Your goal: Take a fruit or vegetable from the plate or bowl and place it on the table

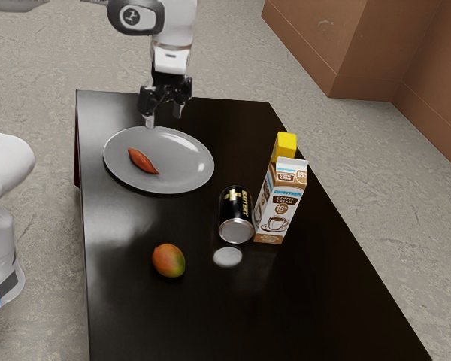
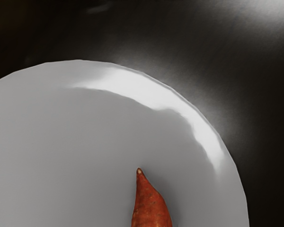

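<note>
Evidently the pincer [image 1: 164,117] is spread, its two tips standing apart with air between them, above the far part of the plate [image 1: 188,173]. The sweet potato [image 1: 143,161] lies on that plate, toward the exterior view's left, with its narrow end in from the rim, as the wrist view also shows.

The plate sits near the table's [image 1: 316,316] far corner at the exterior view's left: a slim strip of dark top runs between its rim and the left edge, a somewhat broader one toward the far edge. Wider room opens from the plate to the exterior view's right edge, and another stretch lies between plate and mango [image 1: 169,260].

The mango rests on the table, nearer the left edge than the right. The black can [image 1: 235,214] lies on its side just beside the coffee cream carton [image 1: 280,203], both set in from the right edge, and a yellow block [image 1: 286,143] shows behind the carton. Bare top reaches from the carton to that edge, and more spreads on the mango's near side.
</note>
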